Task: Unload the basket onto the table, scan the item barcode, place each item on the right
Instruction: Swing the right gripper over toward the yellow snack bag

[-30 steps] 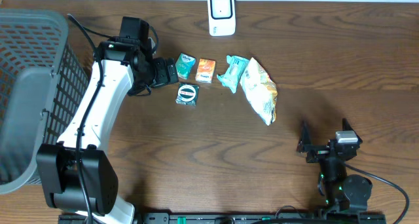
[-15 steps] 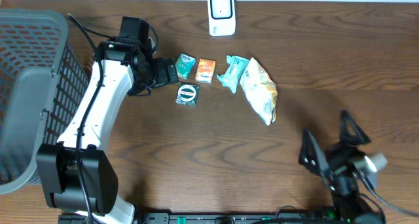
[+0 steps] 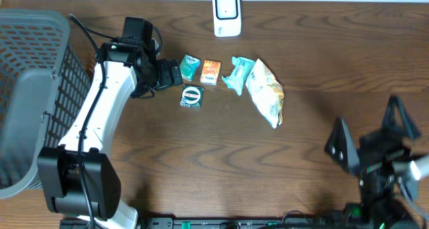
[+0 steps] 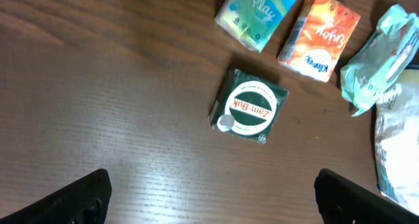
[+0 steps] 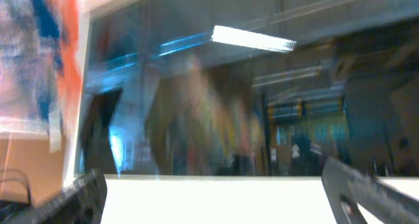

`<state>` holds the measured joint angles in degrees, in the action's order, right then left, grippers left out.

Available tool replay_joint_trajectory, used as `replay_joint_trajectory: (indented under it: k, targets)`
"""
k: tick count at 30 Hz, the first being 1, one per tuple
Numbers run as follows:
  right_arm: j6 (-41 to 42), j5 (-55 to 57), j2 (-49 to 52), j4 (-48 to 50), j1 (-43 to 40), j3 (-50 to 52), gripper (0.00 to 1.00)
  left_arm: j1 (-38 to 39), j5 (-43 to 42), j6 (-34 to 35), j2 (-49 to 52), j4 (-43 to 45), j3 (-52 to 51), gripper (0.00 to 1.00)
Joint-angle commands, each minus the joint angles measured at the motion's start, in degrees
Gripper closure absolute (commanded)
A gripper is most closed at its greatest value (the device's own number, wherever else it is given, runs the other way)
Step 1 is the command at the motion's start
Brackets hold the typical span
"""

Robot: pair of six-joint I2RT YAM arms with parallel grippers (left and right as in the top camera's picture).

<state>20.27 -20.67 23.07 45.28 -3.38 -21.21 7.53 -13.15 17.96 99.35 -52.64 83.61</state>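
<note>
Hovering w/ jaws spread wide, left gripper [image 3: 175, 73] is just beside green tin [image 4: 249, 108]. Right gripper [image 3: 371, 136] also spread, empty, well apart at front-right. Scanner [image 3: 226, 13] at far edge.

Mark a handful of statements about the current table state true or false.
1. The left gripper is open and holds nothing. True.
2. The Zam-Buk box lies inside the basket. False: it lies on the table, near the Play tissue pack.
3. The right gripper is shut on the snack bag. False: it is open, empty and well apart from the bag.
4. The white barcode scanner stands at the far table edge, apart from the items. True.
5. The orange Kleenex pack lies between the Play tissue pack and the teal wipes pack. True.
</note>
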Motion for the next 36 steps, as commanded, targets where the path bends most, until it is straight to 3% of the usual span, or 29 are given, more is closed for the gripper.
replay_joint_trajectory:
  k: [1, 3, 8, 11, 13, 21, 30, 36]
  targets:
    - [-9.62, -11.91, 15.54, -7.58, 0.44, -14.1, 0.01, -0.13, 0.79, -0.55, 0.24, -0.24, 0.74, 0.02]
    - [-12.04, -14.99, 22.71, -16.65, 0.44, -22.16, 0.01, -0.13, 0.79, -0.55, 0.24, -0.24, 0.74, 0.02]
    - [-18.27, -15.82, 40.22, -50.99, 0.44, -45.75, 0.01, -0.13, 0.79, -0.55, 0.24, -0.24, 0.74, 0.02]
    - [-17.94, -21.18, 45.66, -60.89, 0.44, -51.56, 0.01, -0.13, 0.79, -0.55, 0.24, -0.24, 0.74, 0.02]
    - [-15.8, -33.99, 49.31, -67.71, 0.44, -52.06, 0.01, -0.13, 0.79, -0.55, 0.24, -0.24, 0.74, 0.02]
    - [-6.8, -32.46, 54.93, -69.75, 3.58, -51.98, 0.01, -0.13, 0.79, -0.55, 0.24, -0.24, 0.74, 0.02]
    - [-7.26, 10.05, 59.67, -79.3, 19.47, -51.98, 0.01, -0.13, 0.79, -0.57, 0.24, -0.24, 0.74, 0.02]
    - [-7.58, 15.19, 66.6, -83.21, 22.34, -54.64, 0.01, -0.13, 0.79, -0.55, 0.24, -0.24, 0.74, 0.02]
